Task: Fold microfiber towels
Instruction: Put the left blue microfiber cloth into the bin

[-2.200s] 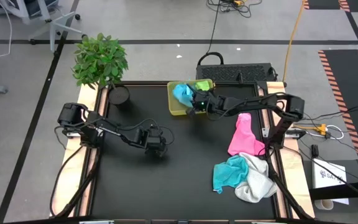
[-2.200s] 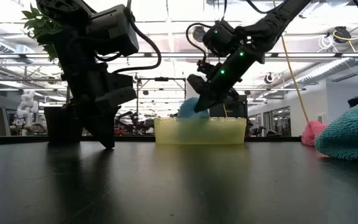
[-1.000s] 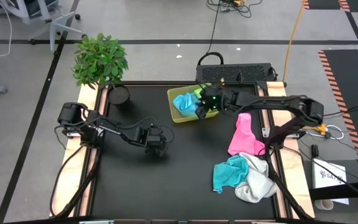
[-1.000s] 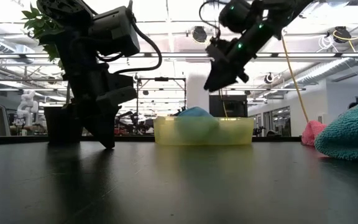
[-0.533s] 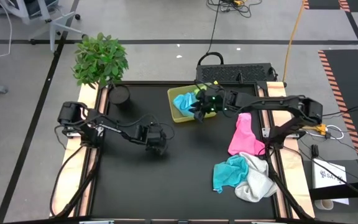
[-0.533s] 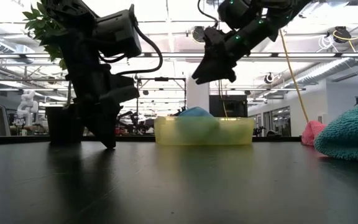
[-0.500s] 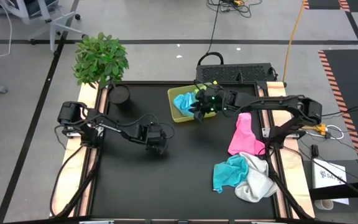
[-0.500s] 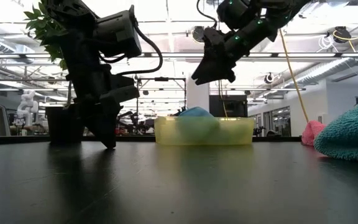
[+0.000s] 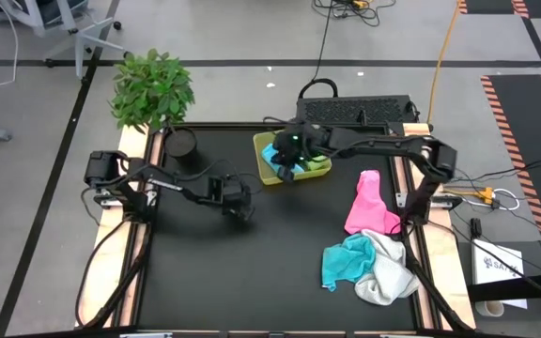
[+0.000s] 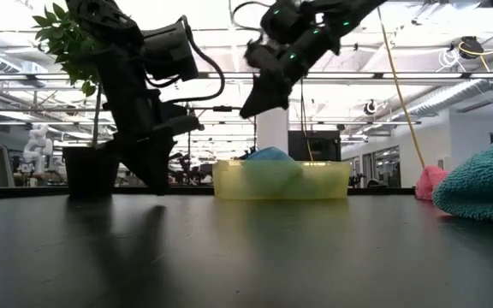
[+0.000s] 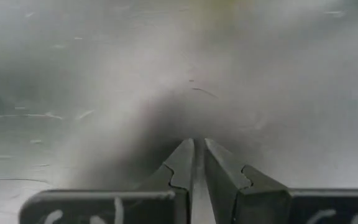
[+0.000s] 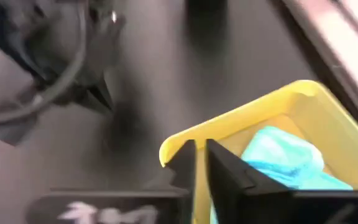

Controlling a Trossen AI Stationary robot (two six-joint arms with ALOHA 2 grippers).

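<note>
A light blue towel (image 9: 272, 153) and a lime green towel (image 9: 318, 162) lie bunched in the yellow-green tray (image 9: 259, 143) at the table's far middle. A pink towel (image 9: 365, 204) lies on the table at the right. A teal towel (image 9: 346, 261) and a white towel (image 9: 389, 278) lie heaped together at the near right. My right gripper (image 9: 283, 172) is shut and empty, up above the tray's near left corner (image 12: 174, 144). My left gripper (image 9: 239, 210) is shut and empty, just above the bare table left of the middle.
A potted plant (image 9: 153, 91) and its dark pot (image 9: 182, 144) stand at the far left corner. A black keyboard-like box (image 9: 357, 110) lies beyond the far edge. The dark table (image 9: 252, 272) is bare between the left gripper and the towel heap.
My right gripper has gone toward the table's left edge, from above the tray's middle to above its near left corner, rising higher, and is shut. My left gripper has shifted a little toward the far edge. The towels in the tray have shifted a little; the others have stayed where they were.
</note>
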